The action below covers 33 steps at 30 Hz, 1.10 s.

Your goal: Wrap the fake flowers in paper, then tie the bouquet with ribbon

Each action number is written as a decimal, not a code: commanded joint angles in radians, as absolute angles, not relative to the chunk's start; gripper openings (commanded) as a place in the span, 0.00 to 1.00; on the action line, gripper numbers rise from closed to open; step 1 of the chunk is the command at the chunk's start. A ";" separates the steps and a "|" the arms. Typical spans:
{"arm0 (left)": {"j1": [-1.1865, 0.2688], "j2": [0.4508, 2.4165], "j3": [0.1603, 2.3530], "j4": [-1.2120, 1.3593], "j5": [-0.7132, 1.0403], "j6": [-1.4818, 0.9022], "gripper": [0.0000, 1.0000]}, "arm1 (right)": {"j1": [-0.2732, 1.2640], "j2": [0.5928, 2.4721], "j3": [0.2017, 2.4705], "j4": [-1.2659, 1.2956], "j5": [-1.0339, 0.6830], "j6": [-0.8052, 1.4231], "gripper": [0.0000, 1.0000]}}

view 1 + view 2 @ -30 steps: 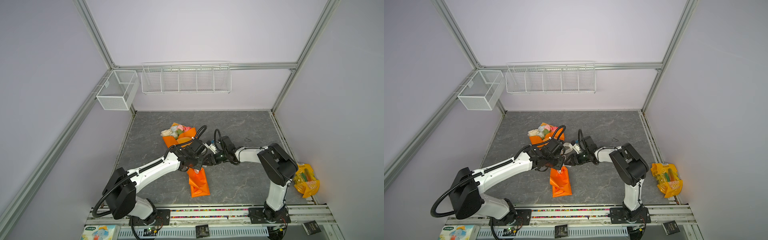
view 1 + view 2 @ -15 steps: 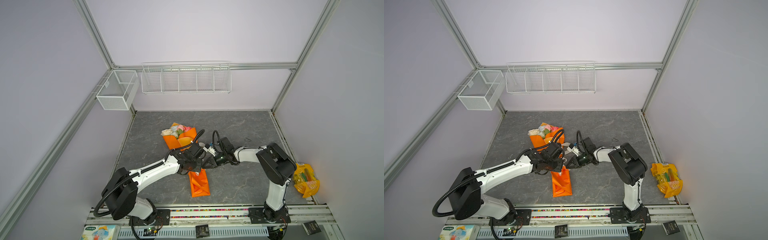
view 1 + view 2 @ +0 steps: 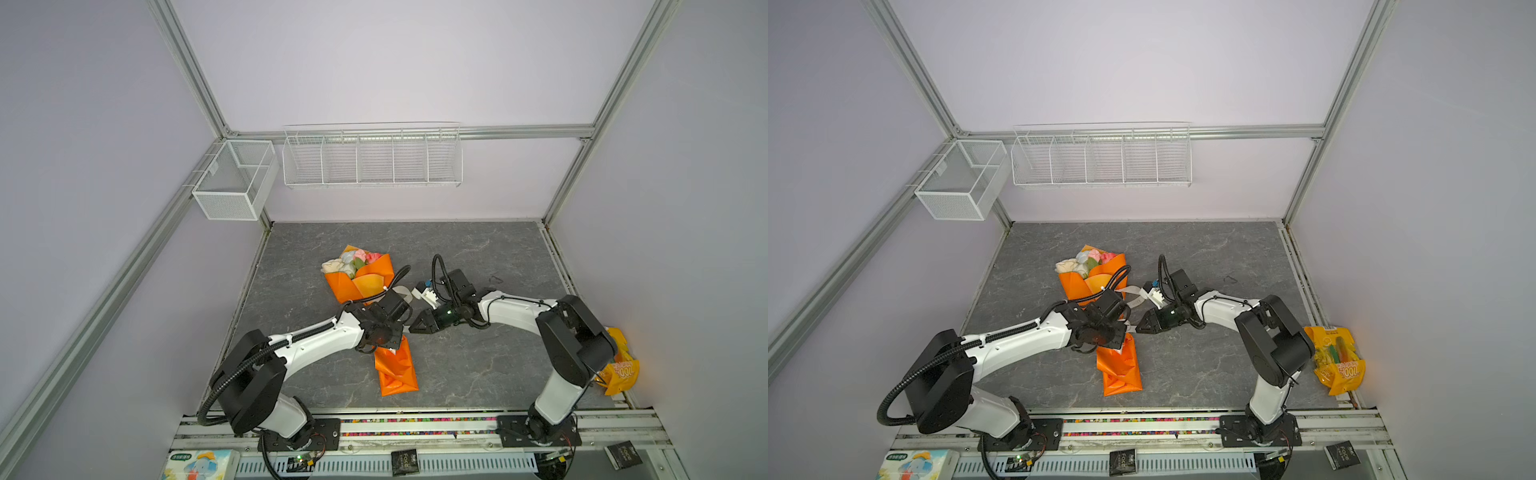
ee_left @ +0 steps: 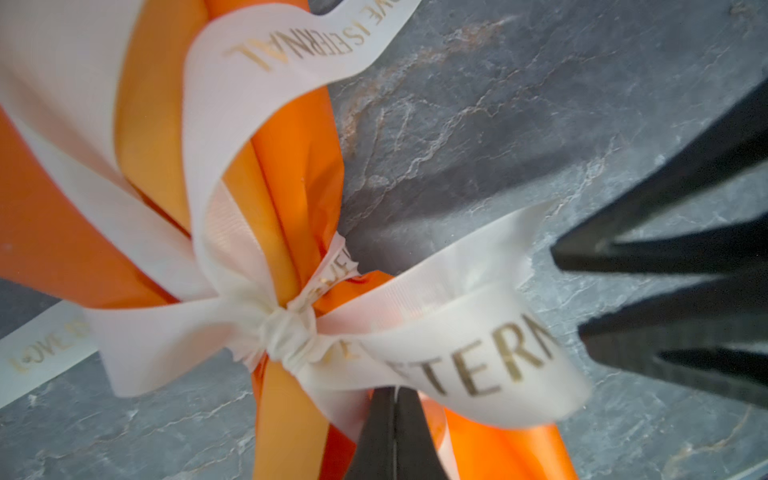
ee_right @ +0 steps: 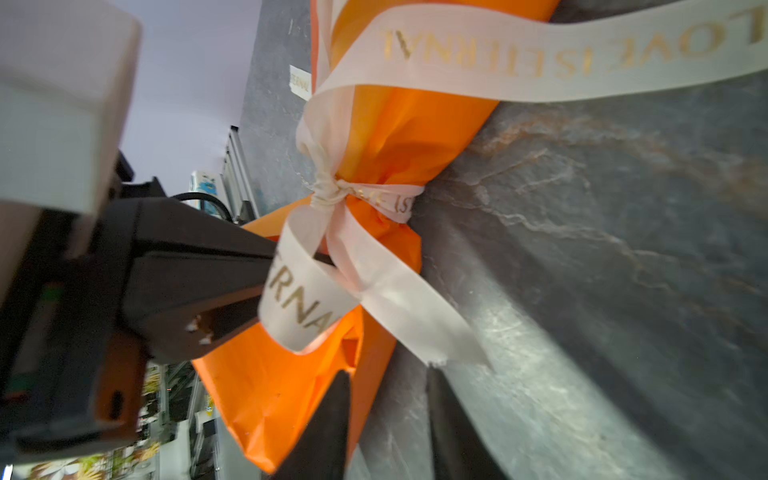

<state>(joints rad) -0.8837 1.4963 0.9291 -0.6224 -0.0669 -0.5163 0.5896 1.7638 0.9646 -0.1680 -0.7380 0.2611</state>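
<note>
The bouquet of fake flowers (image 3: 353,262) (image 3: 1086,262) lies on the grey table in an orange wrap (image 3: 395,370). A cream lettered ribbon (image 4: 478,353) is knotted (image 4: 286,332) (image 5: 328,193) round the wrap's neck. My left gripper (image 4: 395,395) (image 3: 390,332) is shut on a loop of that ribbon, right beside the knot; its fingers (image 5: 208,266) run into the loop. My right gripper (image 5: 390,399) (image 3: 413,327) (image 3: 1139,328) is open just to the right of the neck. The loose ribbon tail (image 5: 399,303) ends just past its tips, and bare table shows between its fingers.
Two white wire baskets (image 3: 372,156) (image 3: 235,178) hang on the back and left walls. A yellow packet (image 3: 619,365) lies at the table's right edge behind the right arm's base. A tissue box (image 3: 199,463) sits on the front rail.
My right gripper has slid a little to the right, away from the left gripper and the wrap's neck. The left gripper has stayed shut at the knot.
</note>
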 commanded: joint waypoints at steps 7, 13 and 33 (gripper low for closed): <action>-0.879 1.492 0.920 -0.612 -0.085 -0.534 0.00 | 0.572 1.919 1.072 -0.116 -0.783 0.333 0.56; -0.879 1.492 0.922 -0.611 -0.090 -0.534 0.00 | 0.577 1.932 1.033 -0.058 -0.864 0.363 0.42; -0.879 1.495 0.877 -0.594 -0.154 -0.576 0.00 | 0.570 1.605 0.885 -0.394 -0.467 0.302 0.07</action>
<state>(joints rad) -0.8837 1.4963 0.8963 -0.5991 -0.1127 -0.5461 0.5720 1.6562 0.9100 -0.2520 -0.6003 0.3431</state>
